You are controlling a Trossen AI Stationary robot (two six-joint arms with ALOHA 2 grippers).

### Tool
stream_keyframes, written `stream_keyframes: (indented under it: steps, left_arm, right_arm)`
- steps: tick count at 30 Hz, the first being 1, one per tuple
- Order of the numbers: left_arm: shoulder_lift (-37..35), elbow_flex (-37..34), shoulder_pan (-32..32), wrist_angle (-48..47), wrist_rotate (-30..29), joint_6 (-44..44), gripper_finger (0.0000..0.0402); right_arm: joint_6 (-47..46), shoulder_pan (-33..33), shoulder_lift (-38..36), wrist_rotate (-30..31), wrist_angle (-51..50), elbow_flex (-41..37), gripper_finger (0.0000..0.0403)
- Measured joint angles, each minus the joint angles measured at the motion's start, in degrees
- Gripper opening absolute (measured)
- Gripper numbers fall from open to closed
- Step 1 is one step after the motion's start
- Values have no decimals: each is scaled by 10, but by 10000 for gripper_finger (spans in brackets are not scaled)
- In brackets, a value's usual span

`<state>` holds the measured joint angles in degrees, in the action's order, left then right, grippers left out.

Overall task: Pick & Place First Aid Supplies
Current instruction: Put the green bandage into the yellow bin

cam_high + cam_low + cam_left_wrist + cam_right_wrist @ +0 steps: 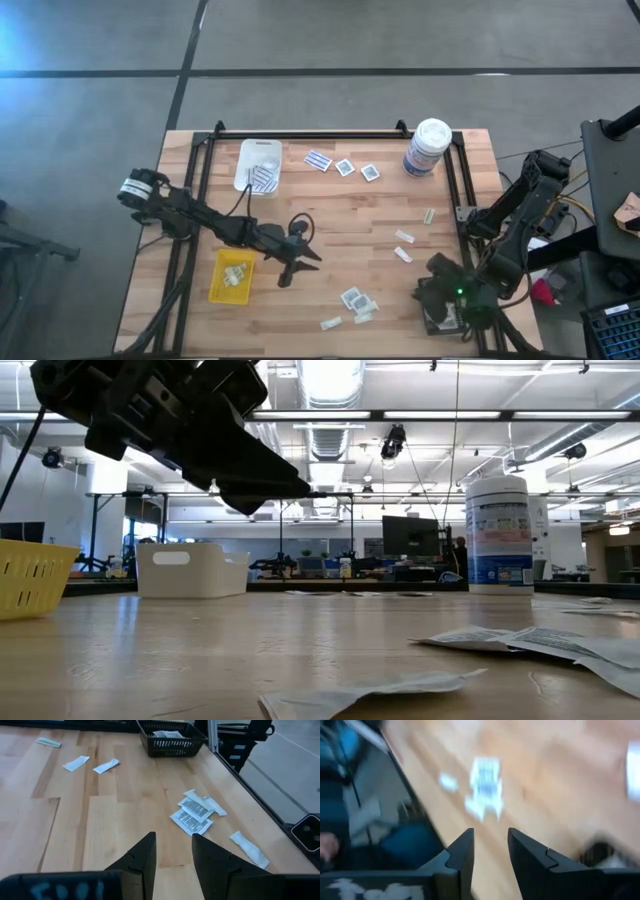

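The first aid supplies lie flat on the wooden table. Striped and grey-centred packets sit near the far edge, pale strips right of the middle, and a packet cluster near the near edge. My left gripper hovers mid-table beside the yellow tray. It is open and empty, and in its wrist view the fingers point toward the cluster. My right gripper hangs over the black tray at the near right. It is open, with nothing between the fingers.
A white tray holding packets stands at the far left, and a tall white canister at the far right. The yellow tray holds pale strips. A black rail frame borders the table. Bare wood lies between the left gripper and the cluster.
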<state>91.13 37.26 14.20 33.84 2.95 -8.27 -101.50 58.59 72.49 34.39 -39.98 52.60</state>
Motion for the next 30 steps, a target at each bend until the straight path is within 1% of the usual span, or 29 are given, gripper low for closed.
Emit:
stream_keyframes:
  steps: [2, 4, 5, 9, 13, 15, 19, 23, 26, 30]
  left_arm:
    - [0, 0, 0, 0, 0, -8, 119]
    - [0, 0, 0, -3, 1, -12, 119]
    - [0, 0, 0, -6, 4, -14, 119]
    - [0, 0, 0, -25, 11, -28, 119]
    - [0, 0, 0, -56, 11, -38, 119]
    - [0, 0, 0, -68, 11, -45, 119]
    - [0, 0, 0, -73, 11, -66, 119]
    - [0, 0, 0, -74, 11, -71, 119]
    - [0, 0, 0, -75, 11, -71, 119]
    - [0, 0, 0, -80, 11, -70, 119]
  right_arm:
    - [19, -1, 0, 63, 1, -2, 112]
    - [33, -4, 2, 100, 1, -4, 109]
    - [42, -8, 4, 110, 4, -4, 108]
    - [80, -32, 19, 111, 40, -5, 107]
    - [173, -65, 50, 104, 96, -6, 111]
    - [210, -81, 61, 104, 102, -4, 112]
    - [242, -115, 69, 103, 91, -4, 105]
    - [245, -160, 71, 99, 36, -4, 97]
    - [234, -197, 70, 61, -19, -4, 92]
    - [222, -245, 69, -16, -86, -4, 87]
